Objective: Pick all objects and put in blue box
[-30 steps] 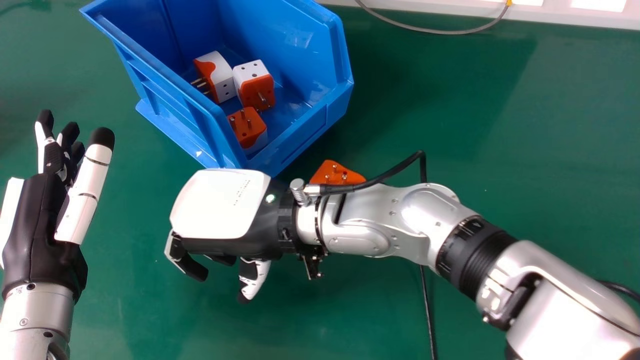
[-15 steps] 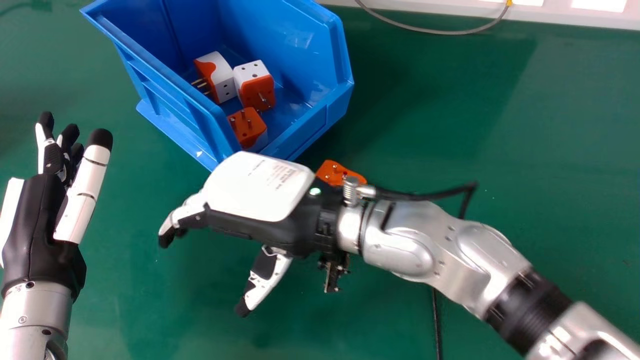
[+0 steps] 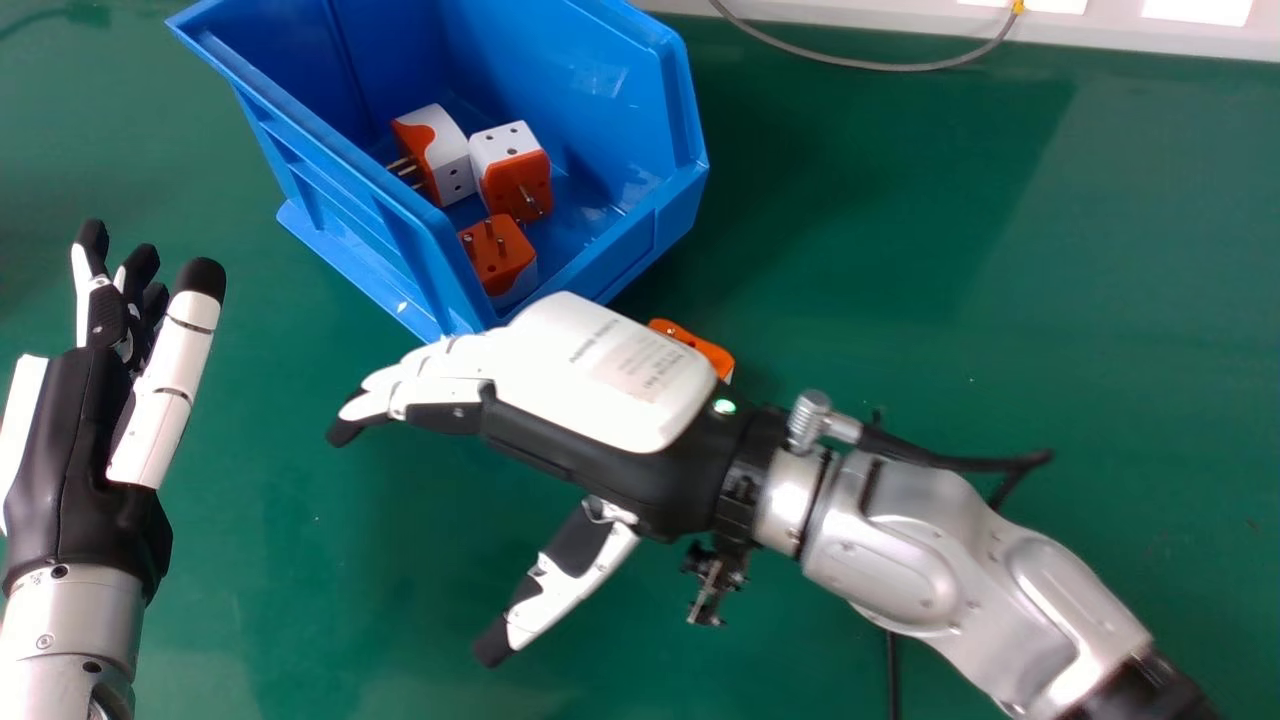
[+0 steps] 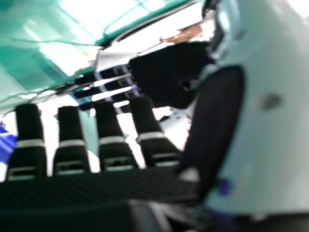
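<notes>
Head view: left hand [image 3: 75, 450] spread at eight o'clock; right hand [image 3: 600, 380], thumb and fingers apart, partly hides the orange adapter [image 3: 710, 350], at the blue box's [image 3: 640, 235] four o'clock. Best bring fingertips toward two o'clock, straddling it before closing.

Silver forearm [image 3: 900, 570], black cable [image 3: 950, 460]

Blue box [image 3: 655, 232] open above, side walls [image 3: 335, 165] barring sideways passage

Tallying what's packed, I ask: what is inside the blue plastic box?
Three orange-and-white plug adapters lie in the box. Its left wall hides part of the floor.
</notes>
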`<state>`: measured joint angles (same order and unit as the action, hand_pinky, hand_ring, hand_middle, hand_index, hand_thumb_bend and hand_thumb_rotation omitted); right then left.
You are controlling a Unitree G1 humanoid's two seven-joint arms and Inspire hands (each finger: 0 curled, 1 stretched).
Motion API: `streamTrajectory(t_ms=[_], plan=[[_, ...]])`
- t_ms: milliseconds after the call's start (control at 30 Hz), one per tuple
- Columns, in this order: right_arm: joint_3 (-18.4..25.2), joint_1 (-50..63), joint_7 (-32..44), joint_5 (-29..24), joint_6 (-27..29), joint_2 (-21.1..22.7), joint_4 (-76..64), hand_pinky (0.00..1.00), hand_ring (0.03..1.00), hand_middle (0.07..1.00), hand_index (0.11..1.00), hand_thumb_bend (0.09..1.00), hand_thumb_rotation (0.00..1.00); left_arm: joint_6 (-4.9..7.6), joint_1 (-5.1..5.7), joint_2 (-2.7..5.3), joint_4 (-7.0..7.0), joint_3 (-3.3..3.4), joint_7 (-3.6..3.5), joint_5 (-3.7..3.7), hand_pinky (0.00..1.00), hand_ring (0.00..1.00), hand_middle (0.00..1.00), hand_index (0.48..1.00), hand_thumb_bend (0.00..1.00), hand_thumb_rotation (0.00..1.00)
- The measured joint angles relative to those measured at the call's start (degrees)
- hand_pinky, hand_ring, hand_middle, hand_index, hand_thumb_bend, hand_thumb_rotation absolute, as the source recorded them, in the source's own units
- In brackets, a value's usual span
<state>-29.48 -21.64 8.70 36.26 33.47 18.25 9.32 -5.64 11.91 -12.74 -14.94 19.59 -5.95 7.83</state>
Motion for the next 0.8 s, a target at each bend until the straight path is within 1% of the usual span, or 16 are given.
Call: streamTrajectory(t_ms=[167,267,367,400,433,500,567,667,733,800], plan=[[4.8,2.2,1.9,-4.7,3.3,6.2,-3.6,0.70,0.806,0.806,0.762,0.833,0.37,0.05,-0.01,-0.01,0.14,0.10,-0.05,-0.01,1.00,1.00,1.00,1.000,0.56,0.76],[8.5,4.3,1.6,-6.1,4.9,9.0,-5.0,0.68,0.792,0.795,0.748,0.841,0.40,0.14,-0.02,-0.01,0.22,0.24,-0.07,0.00,1.00,1.00,1.00,1.000,0.57,0.77],[13.0,7.6,-1.5,-5.7,6.0,10.9,-5.7,0.67,0.789,0.792,0.744,0.842,0.42,0.50,0.06,-0.01,0.35,0.47,-0.06,-0.01,1.00,1.00,1.00,1.000,0.57,0.77],[14.3,8.6,-2.5,-5.5,6.0,11.2,-5.8,0.67,0.786,0.789,0.741,0.842,0.44,0.65,0.01,0.00,0.43,0.43,-0.09,-0.01,1.00,1.00,1.00,1.000,0.57,0.77],[15.8,9.9,-3.9,-5.4,6.0,11.2,-6.1,0.67,0.786,0.789,0.741,0.842,0.44,0.84,-0.01,0.00,0.49,0.42,-0.14,0.00,1.00,1.00,1.00,1.000,0.57,0.77],[18.8,12.2,-6.2,-5.8,5.7,10.8,-6.6,0.67,0.787,0.788,0.751,0.852,0.47,1.08,-0.06,0.01,0.70,0.42,-0.17,0.00,1.00,1.00,1.00,1.000,0.56,0.77],[20.8,13.8,-8.0,-6.5,5.0,9.7,-7.6,0.67,0.785,0.787,0.757,0.865,0.48,1.24,-0.09,0.00,0.90,0.47,-0.15,0.00,1.00,1.00,1.00,1.000,0.55,0.77],[22.7,15.6,-9.9,-6.5,2.8,7.5,-9.3,0.67,0.780,0.785,0.761,0.876,0.49,1.33,-0.30,0.01,1.11,0.45,-0.20,0.03,1.00,1.00,1.00,1.000,0.55,0.76],[23.3,16.2,-10.4,-6.1,0.4,6.4,-9.8,0.67,0.777,0.785,0.766,0.880,0.49,1.36,-0.30,0.01,1.26,0.46,-0.20,0.05,1.00,1.00,1.00,1.000,0.55,0.76],[23.4,16.9,-10.5,-4.5,-2.7,5.9,-10.5,0.66,0.776,0.788,0.772,0.882,0.49,1.59,-0.35,0.01,1.69,0.48,-0.23,0.08,1.00,1.00,1.00,1.000,0.55,0.76]])
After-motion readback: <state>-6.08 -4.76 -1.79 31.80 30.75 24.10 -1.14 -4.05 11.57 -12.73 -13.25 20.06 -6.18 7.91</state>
